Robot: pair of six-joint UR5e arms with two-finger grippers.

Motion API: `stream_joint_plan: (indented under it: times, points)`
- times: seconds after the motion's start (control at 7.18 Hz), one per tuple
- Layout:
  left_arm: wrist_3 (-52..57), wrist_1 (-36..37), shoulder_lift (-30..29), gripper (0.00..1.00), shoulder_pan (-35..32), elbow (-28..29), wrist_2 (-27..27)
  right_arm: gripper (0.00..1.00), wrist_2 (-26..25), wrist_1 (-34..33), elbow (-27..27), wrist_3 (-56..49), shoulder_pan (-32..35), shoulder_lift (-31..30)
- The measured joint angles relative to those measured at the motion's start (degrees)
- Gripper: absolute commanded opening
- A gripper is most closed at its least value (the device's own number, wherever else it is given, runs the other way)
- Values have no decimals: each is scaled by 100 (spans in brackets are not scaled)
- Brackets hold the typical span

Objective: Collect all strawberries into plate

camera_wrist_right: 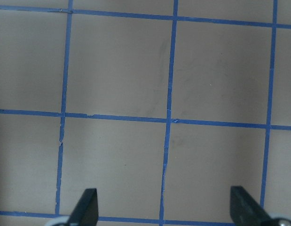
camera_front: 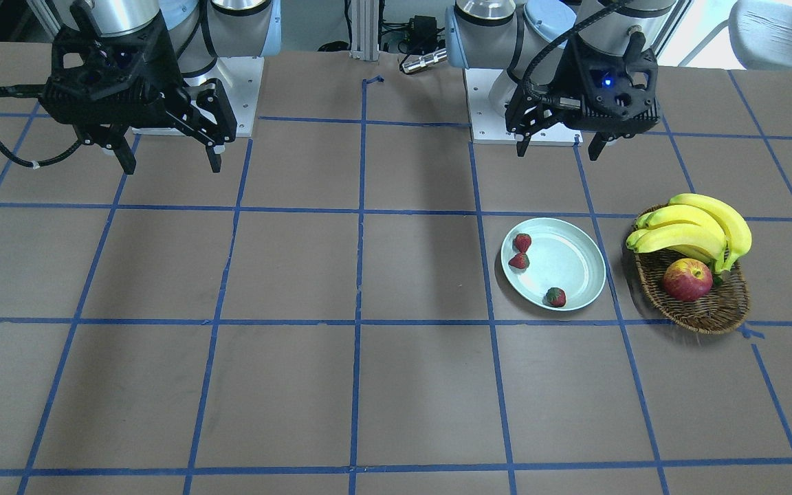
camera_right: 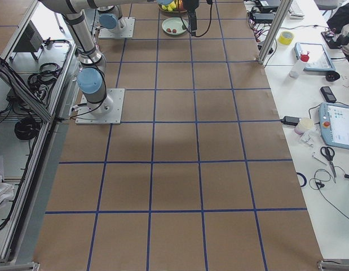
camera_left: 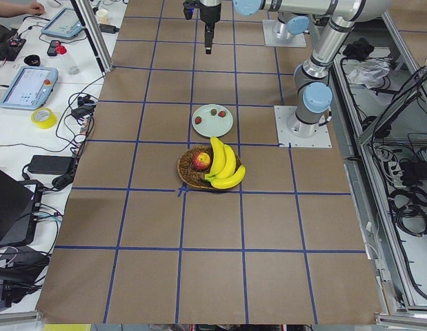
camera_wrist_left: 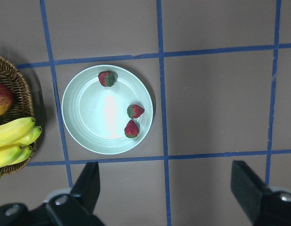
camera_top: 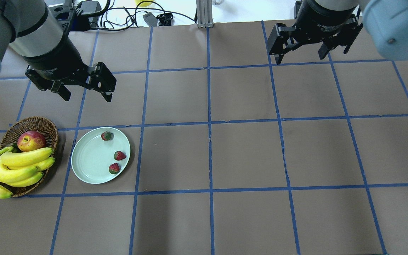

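Note:
Three strawberries lie inside the pale mint plate [camera_top: 94,163]: one [camera_top: 107,136] near its far rim, two [camera_top: 119,155] [camera_top: 114,168] close together on its right side. The left wrist view looks straight down on the plate [camera_wrist_left: 89,117] and the berries [camera_wrist_left: 106,78] [camera_wrist_left: 135,111] [camera_wrist_left: 131,128]. My left gripper [camera_top: 85,94] hangs open and empty above the table, behind the plate. Far off on the other side, my right gripper [camera_top: 301,56] also hangs open and empty over bare table. In the front view the plate [camera_front: 571,265] sits below the left gripper [camera_front: 557,146]; the right gripper [camera_front: 170,161] is at the left.
A brown wicker basket [camera_top: 44,127] with a red apple [camera_top: 31,140] and a bunch of bananas [camera_top: 12,168] stands just left of the plate. The brown table top is marked in blue tape squares. Cables and devices lie beyond the table's far edge.

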Motion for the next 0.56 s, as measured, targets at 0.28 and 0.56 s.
stream_joint_plan:
  times: [0.28,0.56]
  points:
    - [2,2,2,100,1,-59,3,100,1,0,0,2,0,0]
    - [4,-5,2,100,2,-65,-13,100,-3,0,0,1,0,0]
